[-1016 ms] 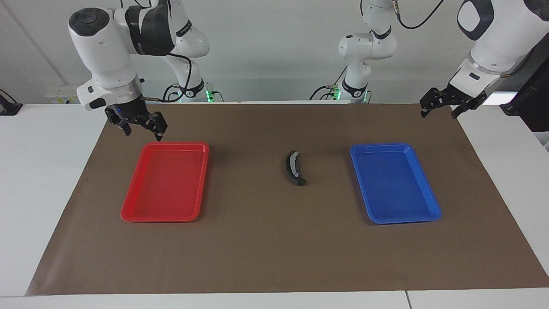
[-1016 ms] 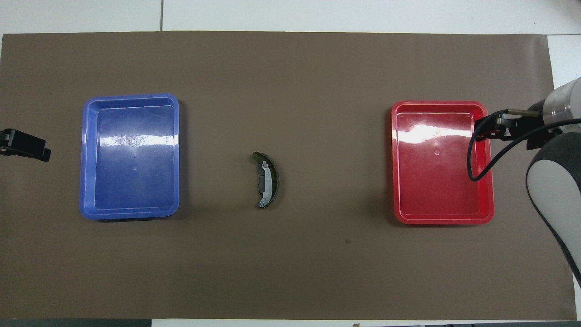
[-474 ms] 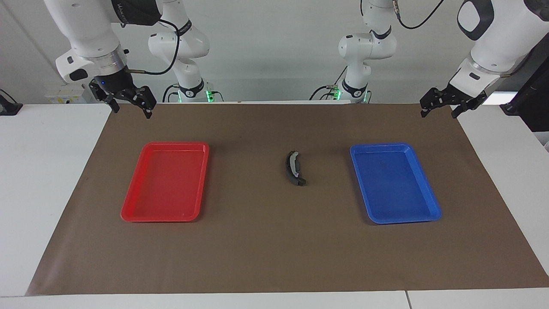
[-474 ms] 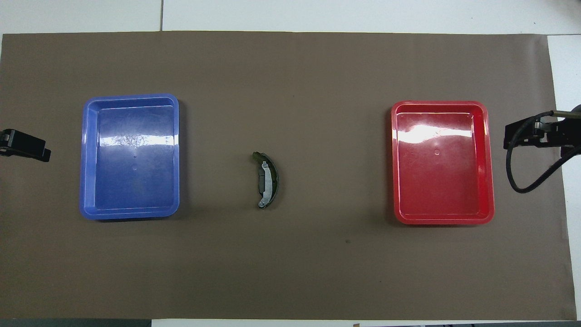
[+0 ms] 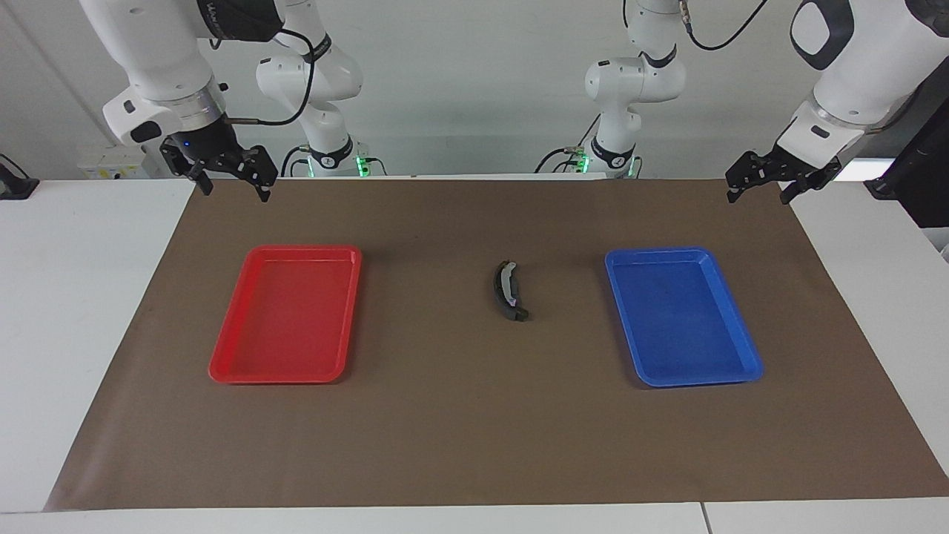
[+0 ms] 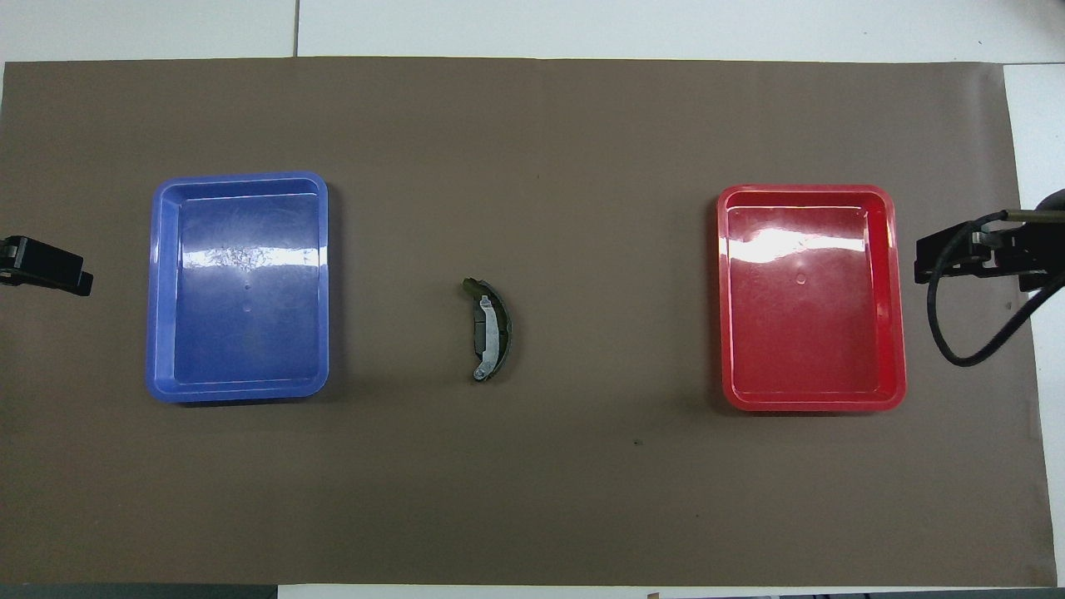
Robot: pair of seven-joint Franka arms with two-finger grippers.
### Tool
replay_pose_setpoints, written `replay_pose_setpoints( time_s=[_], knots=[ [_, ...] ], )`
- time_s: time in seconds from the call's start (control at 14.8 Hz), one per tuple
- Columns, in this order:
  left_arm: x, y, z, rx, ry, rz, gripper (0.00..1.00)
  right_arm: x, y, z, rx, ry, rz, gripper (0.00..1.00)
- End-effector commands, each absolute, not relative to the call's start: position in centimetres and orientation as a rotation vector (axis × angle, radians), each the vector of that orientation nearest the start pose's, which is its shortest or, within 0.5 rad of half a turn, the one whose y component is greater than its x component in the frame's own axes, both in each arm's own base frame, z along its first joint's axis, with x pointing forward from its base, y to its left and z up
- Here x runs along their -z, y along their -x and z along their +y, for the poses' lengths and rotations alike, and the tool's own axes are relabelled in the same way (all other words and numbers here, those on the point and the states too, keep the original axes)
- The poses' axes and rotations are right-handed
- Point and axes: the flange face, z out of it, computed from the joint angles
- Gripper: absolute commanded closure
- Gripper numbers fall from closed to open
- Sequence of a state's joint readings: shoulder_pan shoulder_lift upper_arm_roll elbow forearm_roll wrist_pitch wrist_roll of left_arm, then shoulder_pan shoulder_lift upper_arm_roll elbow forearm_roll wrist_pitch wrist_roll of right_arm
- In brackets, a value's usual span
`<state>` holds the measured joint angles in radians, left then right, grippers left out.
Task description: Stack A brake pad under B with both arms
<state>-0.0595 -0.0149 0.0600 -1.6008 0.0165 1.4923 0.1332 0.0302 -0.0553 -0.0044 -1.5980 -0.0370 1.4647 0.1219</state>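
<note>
On the brown mat (image 5: 460,423) that covers the desk (image 5: 81,311), seen from the facing camera, the two brake pads lie stacked midway between a red tray (image 5: 222,363) and a blue tray (image 5: 741,363): B (image 5: 506,285), the long crescent with the pale face, lies on top, with the A brake pad (image 5: 517,314) showing as a dark stub under its end farther from the robots. The right claw (image 5: 231,182) hangs with fingers apart, holding nothing, over the mat's edge at the right arm's end. The left claw (image 5: 760,185) hangs likewise apart and holding nothing over the mat's corner at the left arm's end.

From overhead, B (image 6: 492,331) curves across the A brake pad (image 6: 479,333), both well apart from the blue tray (image 6: 155,283) and the red tray (image 6: 897,291). The left claw (image 6: 50,268) shows at one edge of the picture, the right claw (image 6: 965,254) at the other, beside the red tray.
</note>
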Motion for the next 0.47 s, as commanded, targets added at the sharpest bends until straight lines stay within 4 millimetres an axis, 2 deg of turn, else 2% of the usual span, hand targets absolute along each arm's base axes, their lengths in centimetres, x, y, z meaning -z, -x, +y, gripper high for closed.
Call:
replay_pose_setpoints(
  time_s=[0.0,0.2,0.41],
  knots=[
    [-61.18,-54.33,0.39,-0.068,3.128,0.224,0.01,-63.72,-52.98,-1.21,-0.133,3.144,0.054,0.0],
    [-60.97,-54.19,0.31,-0.061,3.128,0.229,0.01,-63.79,-53.08,-1.53,-0.118,3.142,0.037,0.0],
    [-60.99,-54.3,0.15,-0.046,3.134,0.241,0.01,-63.79,-53.09,-1.02,-0.119,3.155,0.029,0.0]
  ],
)
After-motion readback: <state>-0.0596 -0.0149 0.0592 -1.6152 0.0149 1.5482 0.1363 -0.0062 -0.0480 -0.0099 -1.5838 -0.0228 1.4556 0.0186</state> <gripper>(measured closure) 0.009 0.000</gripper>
